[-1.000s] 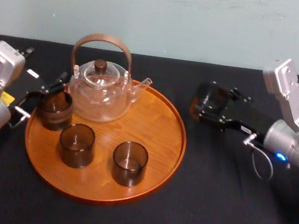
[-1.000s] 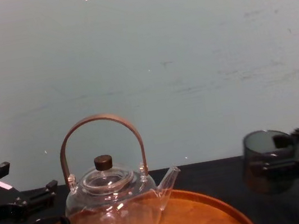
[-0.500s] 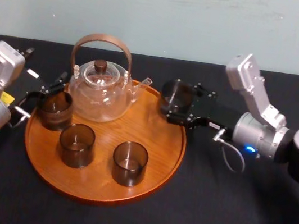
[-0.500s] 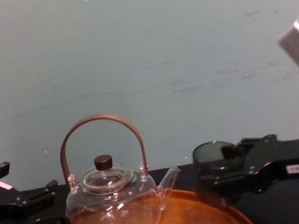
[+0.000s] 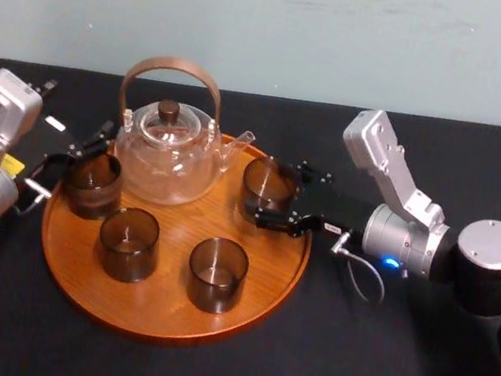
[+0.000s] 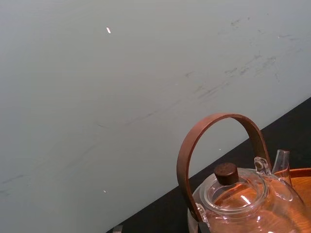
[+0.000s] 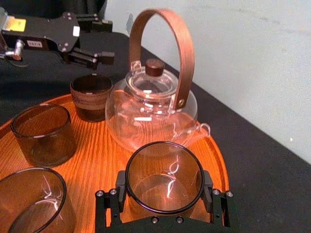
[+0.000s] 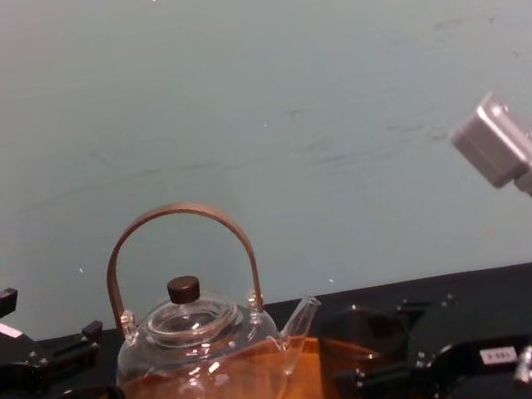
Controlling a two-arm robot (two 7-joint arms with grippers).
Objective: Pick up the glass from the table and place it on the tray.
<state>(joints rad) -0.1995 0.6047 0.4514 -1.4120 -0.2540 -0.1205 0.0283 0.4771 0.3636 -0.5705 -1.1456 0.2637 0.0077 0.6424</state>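
Observation:
My right gripper [image 5: 267,193] is shut on a smoky glass [image 5: 266,179], its fingers clamping both sides of the glass [image 7: 164,182]. The glass sits low over the right rear part of the round wooden tray [image 5: 263,257], beside the teapot's spout. I cannot tell whether its base touches the wood. In the chest view the glass [image 8: 358,362] is just right of the spout. My left gripper [image 5: 71,163] stands open at the tray's left rim, beside another glass [image 5: 92,184], holding nothing.
A glass teapot [image 5: 166,151] with a brown hoop handle stands at the tray's rear. Two more smoky glasses [image 5: 128,243] [image 5: 216,273] stand on the tray's front half. Black tablecloth surrounds the tray, and a pale wall lies behind.
My right gripper has carried the glass leftwards from over the bare table to above the tray and lowered it. The left arm has stayed still.

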